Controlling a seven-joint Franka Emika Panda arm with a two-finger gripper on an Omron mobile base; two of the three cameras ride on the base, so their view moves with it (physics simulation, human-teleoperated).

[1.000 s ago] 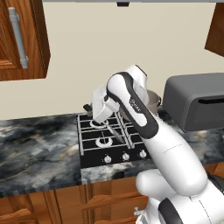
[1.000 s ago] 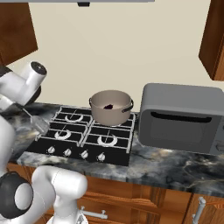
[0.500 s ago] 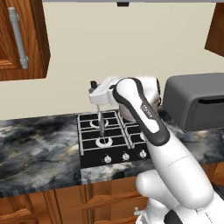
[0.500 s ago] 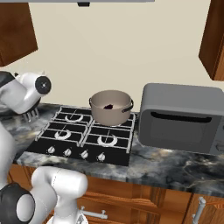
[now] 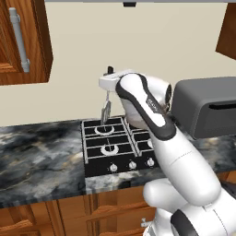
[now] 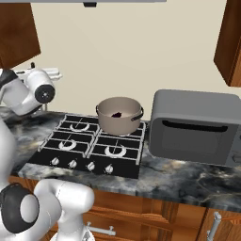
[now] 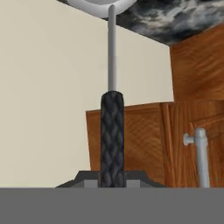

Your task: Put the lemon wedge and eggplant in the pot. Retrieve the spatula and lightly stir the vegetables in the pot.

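My gripper hangs high over the back left burner, shut on the spatula, whose grey head dangles below it. In the hand view the spatula's dark woven handle stands between my fingertips, and its thin grey shaft runs up to the pale head at the top edge. The taupe pot sits on the stove's back right burner, well to the right of my hand. A dark lump inside it is the eggplant. The lemon wedge is hidden.
The black four-burner stove has knobs along its front edge. A grey microwave stands right of the pot. Dark marbled counter stretches to the left. Wooden wall cabinets hang at the upper left and right.
My arm has lifted the spatula up and back from low over the stove's left burners. The spatula now hangs nearly straight down. The pot has not moved.
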